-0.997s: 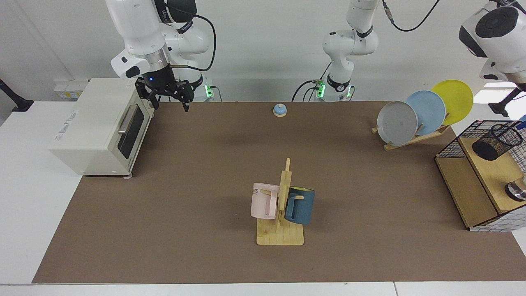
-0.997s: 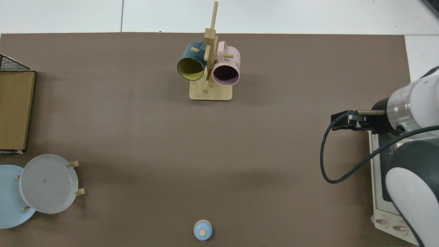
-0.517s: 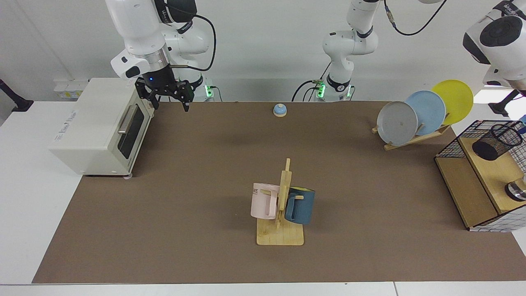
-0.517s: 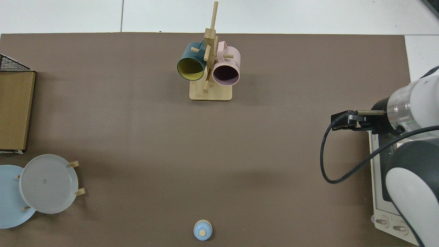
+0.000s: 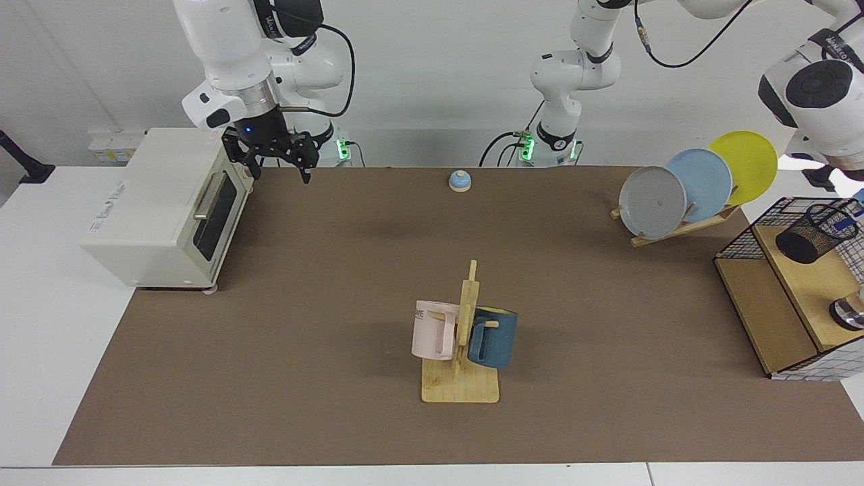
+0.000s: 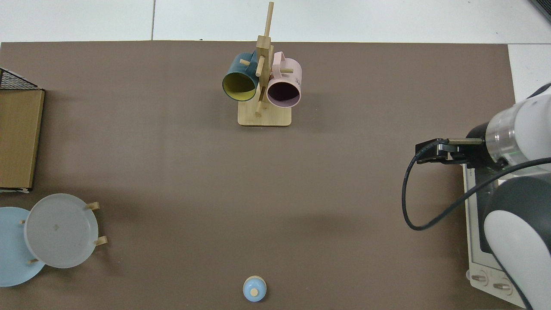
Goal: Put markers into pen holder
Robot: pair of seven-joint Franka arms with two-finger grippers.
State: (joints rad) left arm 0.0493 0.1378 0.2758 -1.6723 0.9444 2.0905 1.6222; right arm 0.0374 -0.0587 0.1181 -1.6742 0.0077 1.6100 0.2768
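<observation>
Above the toaster oven's [image 5: 158, 209] front top corner, the right gripper [image 5: 273, 158] hangs idle, its fingers spread fairly wide, holding nothing and touching nothing; from above it [image 6: 430, 151] shows just off the oven's [image 6: 478, 241] edge. The left arm [image 5: 813, 88] reaches from its base across to the far side of the table, over the wire basket [image 5: 742, 236], and its gripper lies past the picture's edge, so its state cannot be told.

Below that arm, the pen holder [image 5: 813, 233], a small black mesh cup, sits on the wooden shelf [image 5: 803, 283] inside the basket, its mouth leaning up and toward the picture's edge. Of the marker [image 5: 840, 226] only a short blue piece shows at the holder's mouth, slanting down into the cup; its upper length is not visible. Holder and marker are outside the top view.

Mid-table stands a wooden mug tree [image 5: 462, 378] with a pink mug [image 5: 432, 331] and a dark blue mug [image 5: 493, 337]; three plates [image 5: 698, 182] lean in a rack near the basket.
</observation>
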